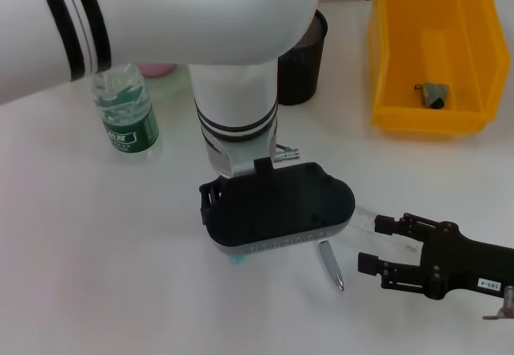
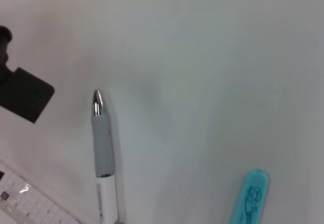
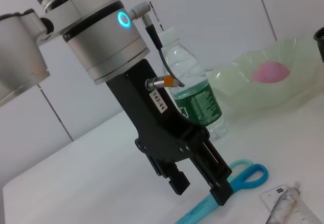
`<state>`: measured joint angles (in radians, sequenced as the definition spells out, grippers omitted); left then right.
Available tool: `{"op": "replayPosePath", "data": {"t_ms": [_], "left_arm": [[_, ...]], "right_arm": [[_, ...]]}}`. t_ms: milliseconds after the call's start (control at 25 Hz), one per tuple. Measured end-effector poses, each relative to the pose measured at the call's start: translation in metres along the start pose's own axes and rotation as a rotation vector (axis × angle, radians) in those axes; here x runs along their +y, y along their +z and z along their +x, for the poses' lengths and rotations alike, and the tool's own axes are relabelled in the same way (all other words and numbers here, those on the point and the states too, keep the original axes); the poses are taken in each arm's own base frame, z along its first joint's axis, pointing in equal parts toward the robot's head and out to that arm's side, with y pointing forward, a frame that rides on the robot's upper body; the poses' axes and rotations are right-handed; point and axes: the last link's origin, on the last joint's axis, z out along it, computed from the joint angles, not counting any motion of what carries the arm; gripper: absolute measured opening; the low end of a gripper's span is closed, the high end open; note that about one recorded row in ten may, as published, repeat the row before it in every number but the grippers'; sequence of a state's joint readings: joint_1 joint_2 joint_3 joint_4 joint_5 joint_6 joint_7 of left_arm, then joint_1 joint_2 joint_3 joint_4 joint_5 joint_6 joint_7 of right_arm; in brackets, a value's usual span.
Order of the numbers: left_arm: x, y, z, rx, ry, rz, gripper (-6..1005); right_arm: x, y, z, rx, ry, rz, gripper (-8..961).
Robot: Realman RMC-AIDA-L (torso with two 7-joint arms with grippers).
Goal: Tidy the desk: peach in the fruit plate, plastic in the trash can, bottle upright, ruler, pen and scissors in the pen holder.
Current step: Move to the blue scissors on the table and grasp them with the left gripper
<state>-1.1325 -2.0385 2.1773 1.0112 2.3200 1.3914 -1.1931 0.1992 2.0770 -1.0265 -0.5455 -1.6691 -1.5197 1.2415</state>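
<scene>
bottle [image 1: 127, 112] beside left arm, pen [image 1: 331, 265] below

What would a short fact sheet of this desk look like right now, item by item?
Left gripper: open, fingers straddling the turquoise-handled scissors lying flat on the white desk
Right gripper: open, low over the desk beside the clear plastic ruler
Silver-tipped white pen: lying flat between the two grippers
Clear water bottle with green label: upright
Pink peach: in the pale green fruit plate
Black mesh pen holder: contents cannot be seen
Yellow plastic bin: holds one small dark scrap
</scene>
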Motion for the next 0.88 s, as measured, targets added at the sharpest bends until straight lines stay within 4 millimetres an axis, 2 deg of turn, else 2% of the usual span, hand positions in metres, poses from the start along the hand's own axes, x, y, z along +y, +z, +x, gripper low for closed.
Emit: {"op": "replayPosePath", "data": {"t_ms": [280, 640, 840, 880], "left_arm": [[0.003, 0.007, -0.01, -0.015, 0.017, -0.027, 781], [0.005, 0.013, -0.01, -0.015, 0.049, -0.042, 749], [0.003, 0.015, -0.01, -0.021, 0.055, -0.037, 614], [0.003, 0.015, -0.01, -0.021, 0.055, -0.037, 614]], "right_arm": [[-0.004, 0.005, -0.001, 0.008, 0.005, 0.006, 825], [-0.005, 0.006, -0.003, 0.011, 0.009, 0.004, 826], [-0.005, 0.007, -0.002, 0.013, 0.012, 0.002, 826], [-0.004, 0.007, -0.002, 0.013, 0.012, 0.001, 826]]}}
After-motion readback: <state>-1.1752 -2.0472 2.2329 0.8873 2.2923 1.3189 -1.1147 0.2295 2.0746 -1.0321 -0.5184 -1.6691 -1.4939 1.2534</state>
